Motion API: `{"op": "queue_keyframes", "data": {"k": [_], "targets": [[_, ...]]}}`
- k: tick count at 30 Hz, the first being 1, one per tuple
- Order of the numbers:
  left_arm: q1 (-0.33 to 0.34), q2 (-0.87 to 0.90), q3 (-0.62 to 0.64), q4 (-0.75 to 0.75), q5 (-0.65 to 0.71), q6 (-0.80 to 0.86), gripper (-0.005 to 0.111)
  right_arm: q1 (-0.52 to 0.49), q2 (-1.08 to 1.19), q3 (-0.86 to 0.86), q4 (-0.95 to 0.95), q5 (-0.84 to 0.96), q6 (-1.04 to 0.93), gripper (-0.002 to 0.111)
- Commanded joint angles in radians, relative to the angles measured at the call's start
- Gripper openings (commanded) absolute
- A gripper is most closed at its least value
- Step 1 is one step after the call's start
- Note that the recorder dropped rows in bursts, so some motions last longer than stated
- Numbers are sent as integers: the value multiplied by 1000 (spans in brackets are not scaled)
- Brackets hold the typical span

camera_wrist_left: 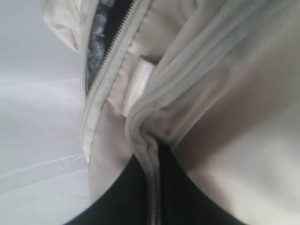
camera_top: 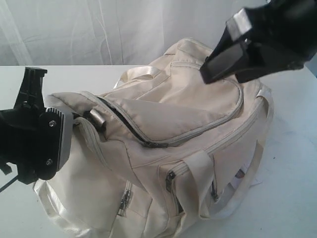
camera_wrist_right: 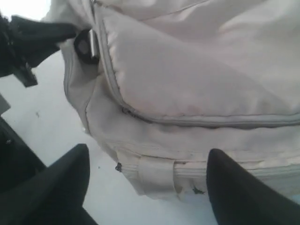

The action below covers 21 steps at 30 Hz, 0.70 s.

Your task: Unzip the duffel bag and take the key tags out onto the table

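Observation:
The cream-white duffel bag (camera_top: 188, 129) lies on the white table (camera_top: 292, 148). Its top zip (camera_top: 124, 121) gapes partly, showing dark lining (camera_wrist_left: 101, 42). My left gripper (camera_top: 78, 121) is at the bag's left end. In the left wrist view this gripper (camera_wrist_left: 157, 187) is shut on a fold of the bag's fabric along a zip seam. My right gripper (camera_top: 223, 59) hangs open above the bag's far right top. Nothing lies between the right gripper's (camera_wrist_right: 147, 187) black fingers (camera_wrist_right: 243, 192), and the bag (camera_wrist_right: 187, 70) is below them. The key tags are hidden.
Webbing handles (camera_top: 198, 183) and zipped side pockets (camera_top: 124, 203) face the front of the bag. A grey strap loop (camera_top: 96, 118) sits by the left gripper. A white curtain (camera_top: 99, 29) hangs behind the table. Bare tabletop lies right of the bag.

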Motion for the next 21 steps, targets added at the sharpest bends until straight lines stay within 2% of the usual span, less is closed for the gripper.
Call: {"op": "queue_keyframes", "data": {"k": [1, 3, 4, 5, 6, 8, 9, 10, 13, 18, 21], "targets": [[10, -10, -6, -108, -109, 17, 13, 48, -4, 79, 51, -79, -92, 65], [10, -10, -6, -147, -53, 17, 26, 70, -4, 110, 53, -142, -123, 61], [10, -16, -6, -183, 13, 17, 41, 88, 3, 135, 53, -192, -151, 58], [8, -22, -6, -202, 35, 17, 47, 97, 8, 142, 53, -206, -172, 57], [8, -45, -6, -247, 110, 14, 57, 115, 26, 159, 53, -225, -221, 56], [8, -100, -6, -345, 221, -46, 63, 143, 63, 188, 53, -232, -343, 56], [8, -122, -6, -365, 256, -79, 63, 152, 73, 197, 53, -237, -392, 56], [8, -169, -6, -378, 363, -150, 63, 177, 98, 210, 53, -262, -513, 56], [8, -225, -6, -397, 537, -206, 63, 240, 156, 217, 51, -368, -655, 56], [8, -213, -6, -397, 535, -244, 56, 309, 227, 217, -39, -390, -739, 56], [8, -213, -6, -417, 535, -244, 53, 349, 251, 217, -207, -442, -743, 56]]}}
